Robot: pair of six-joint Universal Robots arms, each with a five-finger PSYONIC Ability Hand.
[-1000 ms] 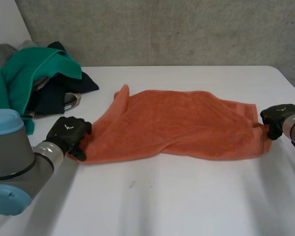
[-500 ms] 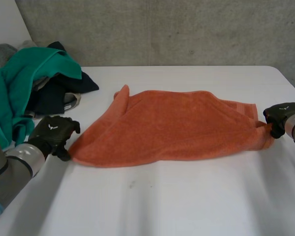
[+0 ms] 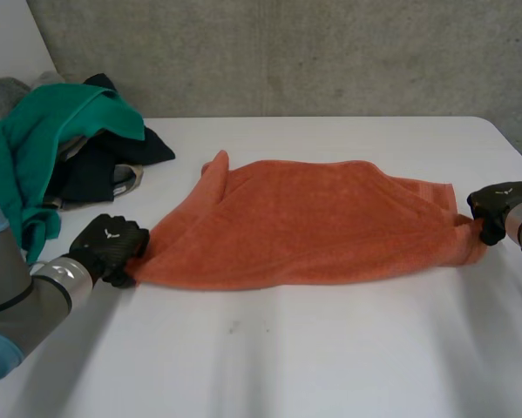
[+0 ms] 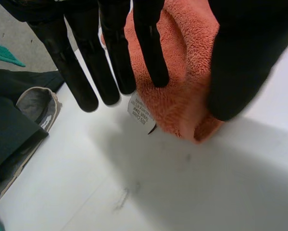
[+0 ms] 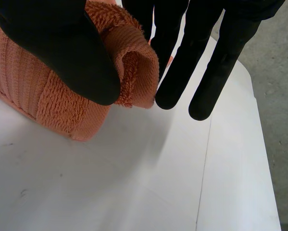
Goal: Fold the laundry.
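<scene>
An orange towel (image 3: 304, 222) is lying stretched across the middle of the white desk (image 3: 330, 348), loosely doubled over itself, with 1 hand at each end. In the head view the left hand (image 3: 112, 248) is sitting at the towel's near left corner and the right hand (image 3: 496, 209) at its right end, though the grips themselves are hard to read there. The left wrist view is showing straight fingers (image 4: 151, 43) pinching a bunched corner against the thumb (image 4: 244, 57), with a white care label (image 4: 140, 113) sticking out beside the fingertips. The right wrist view is showing that hand's thumb and fingers squeezing a corner with a woven band between them. A green garment (image 3: 43, 139) is lying heaped over dark clothes (image 3: 104, 170) at the desk's far left corner. A grey concrete wall (image 3: 330, 52) is standing behind the desk.
</scene>
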